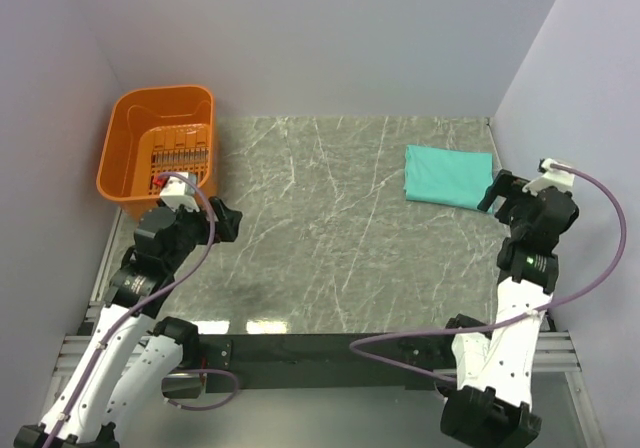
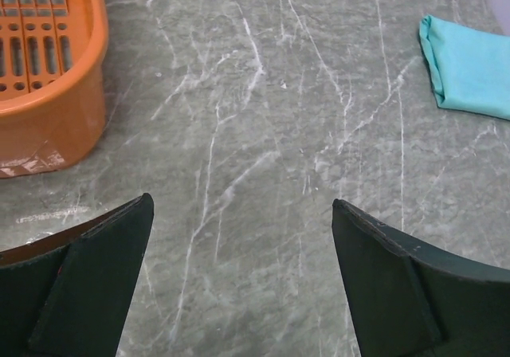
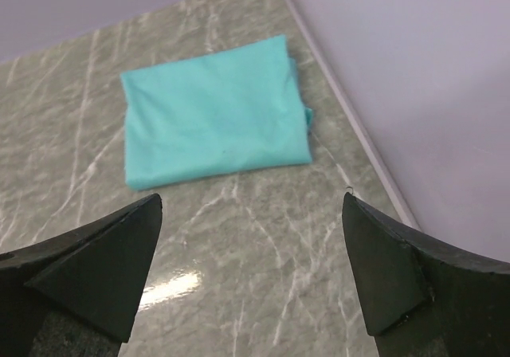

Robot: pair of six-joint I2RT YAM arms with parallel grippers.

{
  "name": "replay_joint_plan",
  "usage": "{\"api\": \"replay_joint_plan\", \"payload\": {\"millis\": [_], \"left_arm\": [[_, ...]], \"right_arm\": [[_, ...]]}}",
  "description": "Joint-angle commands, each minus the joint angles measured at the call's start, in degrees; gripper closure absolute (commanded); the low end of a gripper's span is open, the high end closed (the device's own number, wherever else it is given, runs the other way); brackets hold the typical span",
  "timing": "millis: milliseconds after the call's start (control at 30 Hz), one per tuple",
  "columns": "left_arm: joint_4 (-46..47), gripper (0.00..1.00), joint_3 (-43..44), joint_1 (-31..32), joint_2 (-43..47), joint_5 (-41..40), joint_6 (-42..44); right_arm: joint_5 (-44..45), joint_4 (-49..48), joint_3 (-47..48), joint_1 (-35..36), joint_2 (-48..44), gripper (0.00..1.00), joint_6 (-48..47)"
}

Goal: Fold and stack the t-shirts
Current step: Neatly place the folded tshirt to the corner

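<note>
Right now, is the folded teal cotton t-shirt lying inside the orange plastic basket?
No, the folded teal cotton t-shirt lies on the grey marble table, far to the right of the orange plastic basket.

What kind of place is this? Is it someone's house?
Probably a robot lab booth, not a house: plain walls box in a marble-look table, two robot arms stand at its near edge, and a folded teal t-shirt and an orange basket are out.

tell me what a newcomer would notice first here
The bright orange basket at the far left and a neatly folded teal t-shirt at the far right stand out against the grey marbled table. Each arm's jaws stand open and empty, left near the basket, right near the shirt.
</note>
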State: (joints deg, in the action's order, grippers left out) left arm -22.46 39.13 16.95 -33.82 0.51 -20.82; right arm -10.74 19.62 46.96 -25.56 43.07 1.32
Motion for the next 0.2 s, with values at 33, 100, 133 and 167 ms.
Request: {"api": "replay_joint_plan", "payload": {"millis": [33, 100, 133, 167], "left_arm": [[0.57, 0.0, -0.29, -0.25, 0.25, -2.01, 0.78], [0.75, 0.01, -0.29, -0.25, 0.25, -2.01, 0.87], [0.75, 0.01, -0.37, -0.25, 0.25, -2.09, 0.87], [0.75, 0.01, -0.38, -0.25, 0.25, -2.1, 0.87]], "right_arm": [[7.67, -4.06, -2.39, -0.28, -4.3, 0.0, 2.11], [7.58, -4.5, -3.18, -0.28, -6.49, 0.0, 0.88], [7.23, -4.59, -3.45, -0.28, -6.94, 0.0, 0.18], [7.05, -4.59, -3.45, -0.28, -7.47, 0.0, -0.26]]}}
